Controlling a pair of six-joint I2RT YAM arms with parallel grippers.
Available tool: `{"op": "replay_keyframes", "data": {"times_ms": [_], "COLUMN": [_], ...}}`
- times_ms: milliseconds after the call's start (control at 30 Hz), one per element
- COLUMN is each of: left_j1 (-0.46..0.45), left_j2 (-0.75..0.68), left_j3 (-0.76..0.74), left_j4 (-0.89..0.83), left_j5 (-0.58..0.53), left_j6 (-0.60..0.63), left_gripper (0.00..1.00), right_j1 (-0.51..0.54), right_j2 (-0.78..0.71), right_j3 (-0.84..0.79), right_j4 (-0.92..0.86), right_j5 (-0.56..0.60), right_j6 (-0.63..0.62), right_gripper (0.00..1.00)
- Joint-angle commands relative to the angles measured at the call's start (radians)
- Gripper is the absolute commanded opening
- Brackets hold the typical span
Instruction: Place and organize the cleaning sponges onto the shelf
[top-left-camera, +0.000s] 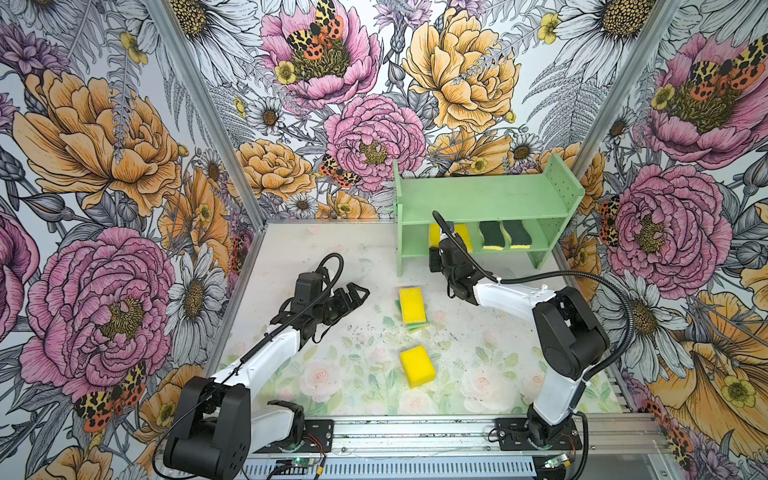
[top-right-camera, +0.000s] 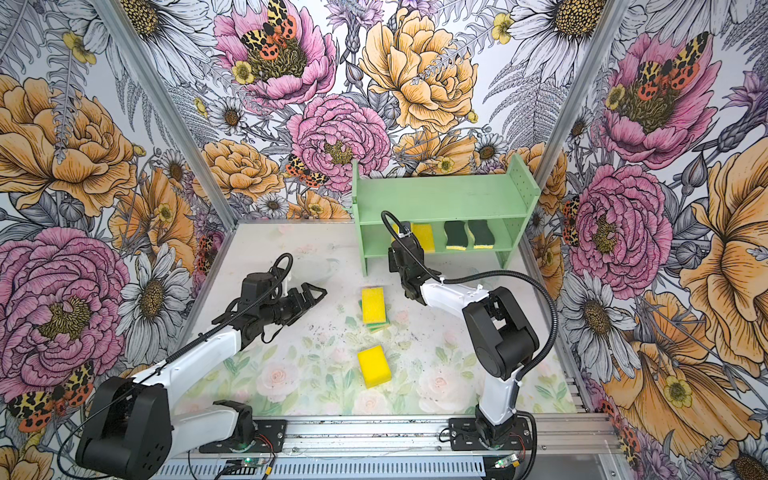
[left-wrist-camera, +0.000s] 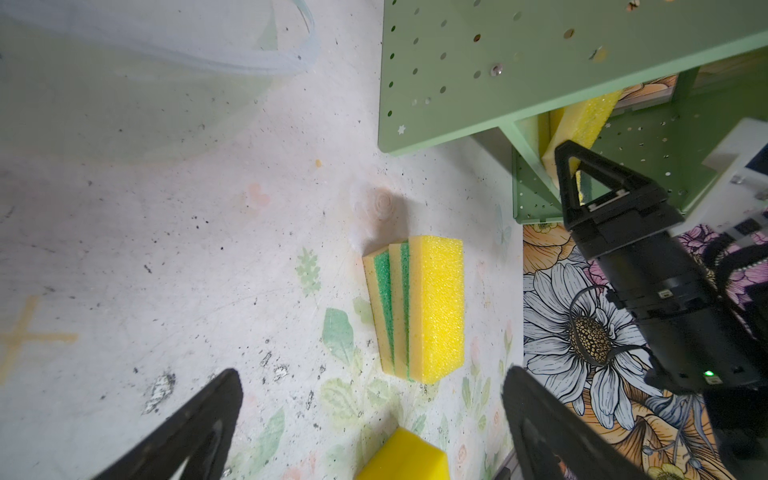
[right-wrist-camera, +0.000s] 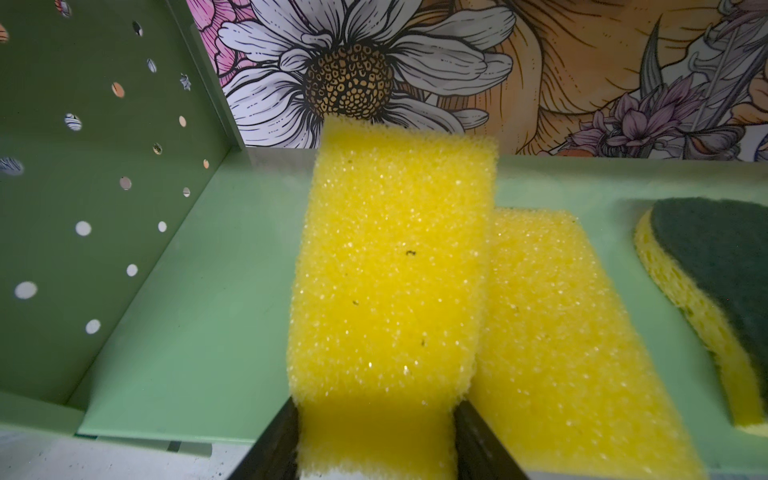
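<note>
**Top views.** The shelf (top-left-camera: 486, 195) stands at the back of the counter (top-left-camera: 332, 266) and its upper tier is bare. On the lower tier, the wavy dark-green-topped sponges (top-left-camera: 505, 235) lie flat, side by side, in the half away from mid-counter. The right tool (top-left-camera: 448, 241) reaches into the other half of that tier, with yellow foam showing on either side of it. In front of the shelf lies a pile of three (top-right-camera: 374, 309), one plain yellow over two teal-green-topped. The lone yellow sponge (top-right-camera: 374, 365) lies further from the shelf. The left tool (top-right-camera: 309, 296) hovers beside the pile, well apart from the shelf.

**Left wrist view.** The left tool's jaws are spread wide with nothing between them. The pile lies ahead, fanned and leaning.

**Right wrist view.** The right tool is part-closed and pinches the near end of the held yellow sponge (right-wrist-camera: 390, 266), denting the foam. This sponge is tilted, its far end raised above the lower tier. Just beside it the placed yellow sponge (right-wrist-camera: 561, 332) lies flat; I cannot tell whether they touch.

**Progress (judgement).** Three sponges are shelved. A fourth is at the lower tier, not yet released. Four remain on the counter in view, so the task is under half done.
</note>
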Motion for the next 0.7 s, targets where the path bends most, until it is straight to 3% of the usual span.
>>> {"op": "replay_keyframes", "data": {"times_ms": [0, 667], "left_j1": [0.008, 0.008], "left_j2": [-0.002, -0.016], "left_j3": [0.022, 0.019], "left_j4": [0.003, -0.008], "left_j5": [0.019, 0.011], "left_j6": [0.014, 0.015], "left_gripper": [0.99, 0.99], "right_j1": [-0.004, -0.003], "right_j2": [0.006, 0.017], "right_j3": [0.007, -0.036], "right_j4": [0.055, 0.117], "right_j5": [-0.006, 0.002], "right_j6": [-0.018, -0.034], "right_gripper": [0.55, 0.55]}}
